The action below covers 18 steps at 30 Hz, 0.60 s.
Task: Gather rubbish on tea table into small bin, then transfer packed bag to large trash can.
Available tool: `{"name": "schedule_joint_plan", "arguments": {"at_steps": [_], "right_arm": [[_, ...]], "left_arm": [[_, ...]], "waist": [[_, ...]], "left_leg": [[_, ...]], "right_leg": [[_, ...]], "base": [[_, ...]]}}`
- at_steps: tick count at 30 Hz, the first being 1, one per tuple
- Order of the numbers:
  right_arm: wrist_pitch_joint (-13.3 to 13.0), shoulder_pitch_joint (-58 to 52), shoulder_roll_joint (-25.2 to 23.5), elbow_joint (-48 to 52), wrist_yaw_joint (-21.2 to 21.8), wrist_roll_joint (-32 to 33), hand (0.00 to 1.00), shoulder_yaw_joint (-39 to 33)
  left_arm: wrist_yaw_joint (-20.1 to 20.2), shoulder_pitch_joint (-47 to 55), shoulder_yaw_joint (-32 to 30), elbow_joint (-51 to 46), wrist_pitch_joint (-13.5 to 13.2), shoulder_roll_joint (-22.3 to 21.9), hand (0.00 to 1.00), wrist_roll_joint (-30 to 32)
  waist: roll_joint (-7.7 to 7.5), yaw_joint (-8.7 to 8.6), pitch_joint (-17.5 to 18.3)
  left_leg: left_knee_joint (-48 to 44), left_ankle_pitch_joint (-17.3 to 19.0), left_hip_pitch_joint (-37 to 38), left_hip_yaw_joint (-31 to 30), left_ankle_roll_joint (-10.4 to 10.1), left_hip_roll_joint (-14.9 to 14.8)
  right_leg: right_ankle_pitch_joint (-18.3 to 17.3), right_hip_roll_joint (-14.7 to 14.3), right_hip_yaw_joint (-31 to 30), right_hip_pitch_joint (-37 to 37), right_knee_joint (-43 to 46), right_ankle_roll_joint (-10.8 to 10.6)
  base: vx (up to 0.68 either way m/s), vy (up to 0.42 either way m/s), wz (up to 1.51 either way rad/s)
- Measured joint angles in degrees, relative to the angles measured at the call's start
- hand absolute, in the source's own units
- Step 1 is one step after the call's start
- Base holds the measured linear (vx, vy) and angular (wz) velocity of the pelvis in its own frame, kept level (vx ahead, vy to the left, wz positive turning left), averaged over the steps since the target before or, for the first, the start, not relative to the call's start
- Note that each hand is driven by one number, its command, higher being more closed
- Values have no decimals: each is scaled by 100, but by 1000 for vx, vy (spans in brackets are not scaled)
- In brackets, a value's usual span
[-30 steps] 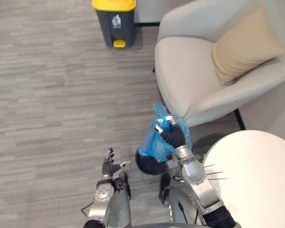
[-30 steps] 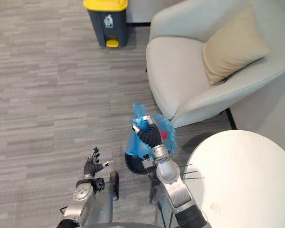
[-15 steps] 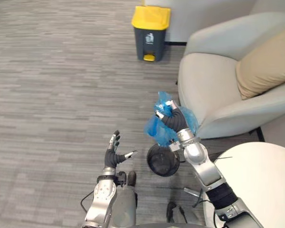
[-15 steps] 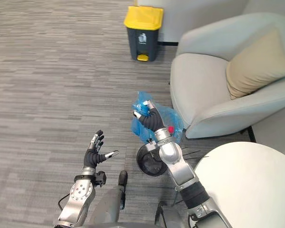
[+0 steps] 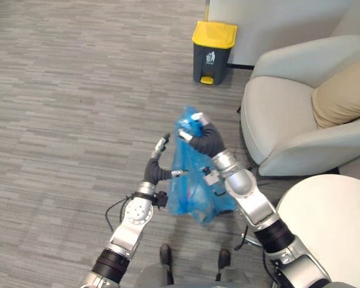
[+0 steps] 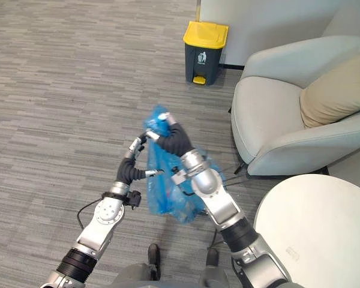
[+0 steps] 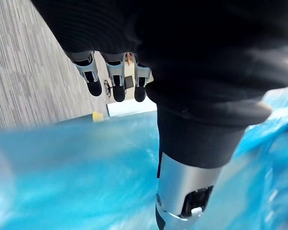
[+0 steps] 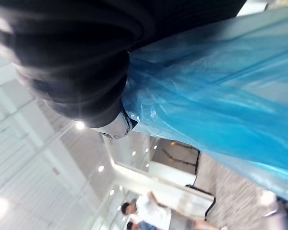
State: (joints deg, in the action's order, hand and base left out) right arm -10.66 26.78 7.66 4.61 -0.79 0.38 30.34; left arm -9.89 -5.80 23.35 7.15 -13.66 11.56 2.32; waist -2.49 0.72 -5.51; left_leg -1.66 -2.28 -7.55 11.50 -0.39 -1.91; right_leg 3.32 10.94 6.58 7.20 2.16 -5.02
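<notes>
A blue plastic rubbish bag hangs above the grey floor in front of me, also seen as blue film in the right wrist view. My right hand is shut on the bag's bunched top, holding it up. My left hand is open beside the bag's left side, fingers straight and thumb pointing at the plastic. The large trash can, dark grey with a yellow lid and a yellow pedal, stands farther ahead by the wall.
A pale armchair with a tan cushion stands to the right of the trash can. The round white tea table is at the lower right. Grey striped floor lies open to the left.
The camera has swung, so the whole scene shifted. The right hand has lifted the bag clear of the small black bin, which is gone from view. The left hand has risen next to the bag.
</notes>
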Motion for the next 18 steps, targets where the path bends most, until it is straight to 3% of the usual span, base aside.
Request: {"name": "schedule_joint_plan", "arguments": {"at_steps": [7,8,18], "right_arm": [[211,254,0,-289,-18,-10,100,270],[236,341,2,-378,-17,-30,100,357],[252,695,0,-611,-11,-47,100,758]], "left_arm": [[120,-174,467,419,-4,-133,0,-7],[120,-253,524,505,2,-126,100,-7],[84,-603,647,1093,53,-141,100,-1]], "waist": [[-1,-11,139],[-10,-4,170],[-18,-18,202]], "left_leg": [[704,-388,455,149,-154,-141],[711,-422,452,150,-174,-198],[718,-518,542,189,-316,-470]], "right_leg": [[75,-282,-262,-4,-49,5],[101,-338,-262,-4,-79,42],[230,-626,-315,-120,-249,186]], "base": [[-33,-44,-22],[-22,-70,-7],[-20,-41,-6]]}}
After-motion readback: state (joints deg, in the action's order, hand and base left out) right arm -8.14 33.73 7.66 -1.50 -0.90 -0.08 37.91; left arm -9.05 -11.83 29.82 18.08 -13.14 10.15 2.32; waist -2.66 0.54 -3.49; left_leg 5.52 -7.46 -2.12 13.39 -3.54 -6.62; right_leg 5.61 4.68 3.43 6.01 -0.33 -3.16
